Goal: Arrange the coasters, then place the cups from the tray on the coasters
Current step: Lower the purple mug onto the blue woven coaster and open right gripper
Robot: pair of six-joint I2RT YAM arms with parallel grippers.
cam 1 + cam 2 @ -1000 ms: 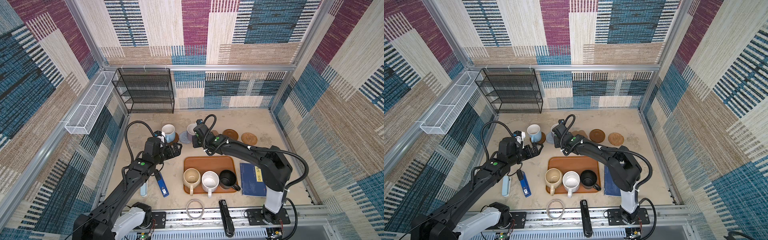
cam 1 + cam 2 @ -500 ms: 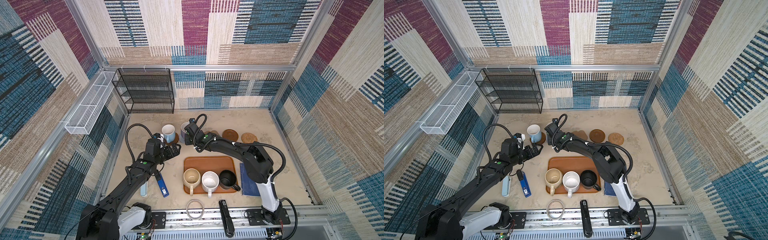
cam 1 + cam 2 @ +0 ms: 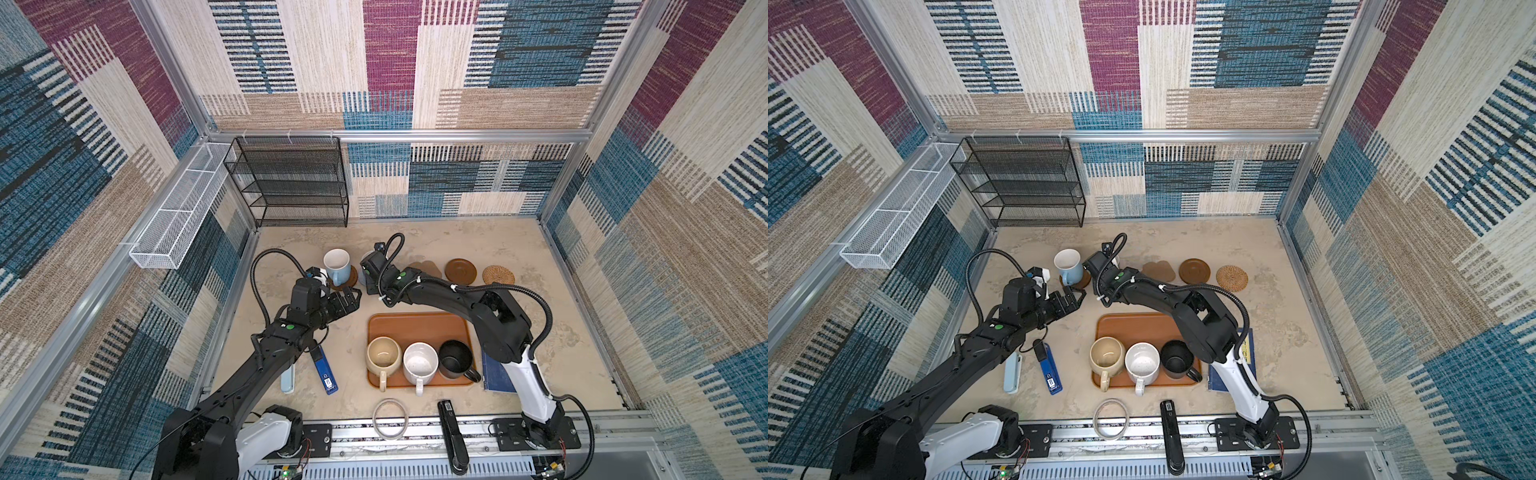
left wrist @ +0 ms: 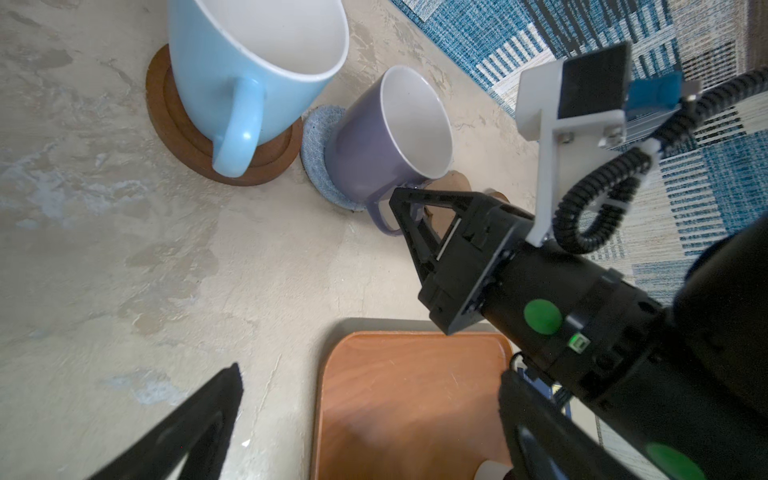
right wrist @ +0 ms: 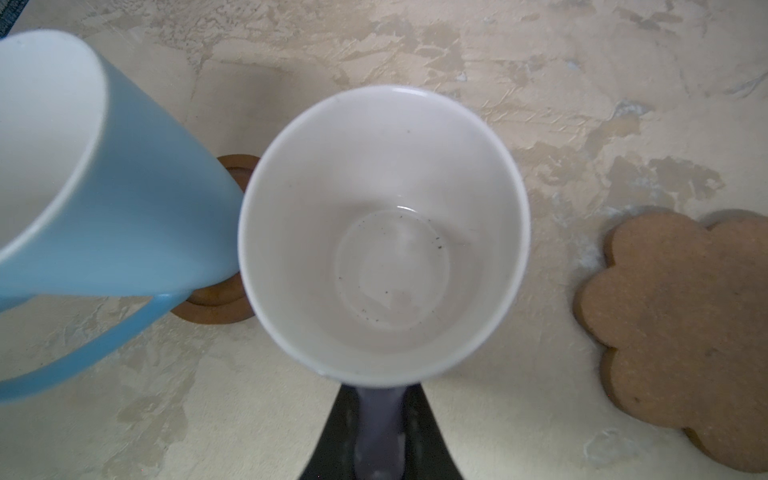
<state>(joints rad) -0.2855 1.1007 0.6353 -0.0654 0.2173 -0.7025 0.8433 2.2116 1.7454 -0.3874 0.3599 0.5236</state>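
Note:
My right gripper (image 5: 380, 415) is shut on the handle of the lavender cup (image 4: 386, 137), whose base meets the blue-grey woven coaster (image 4: 318, 166). Beside it the light blue cup (image 3: 336, 266) stands on a dark brown coaster (image 3: 351, 277). To the right lie the tan flower coaster (image 3: 424, 270), a second brown disc (image 3: 460, 271) and the rattan round (image 3: 498, 275), all bare. The orange tray (image 3: 415, 328) holds the beige (image 3: 382, 353), speckled white (image 3: 420, 363) and black (image 3: 455, 359) cups. My left gripper (image 3: 351, 297) hovers open and empty left of the tray's far corner.
A dark blue book (image 3: 494, 374) lies right of the tray under my right arm. A clear ring (image 3: 390, 417) and a black bar (image 3: 451, 432) lie at the front edge. A blue stapler (image 3: 324, 370) lies left of the tray. A black wire rack (image 3: 291, 183) stands at the back left.
My right gripper has carried the lavender cup leftward to the blue-grey coaster beside the light blue cup. The left arm has barely moved.

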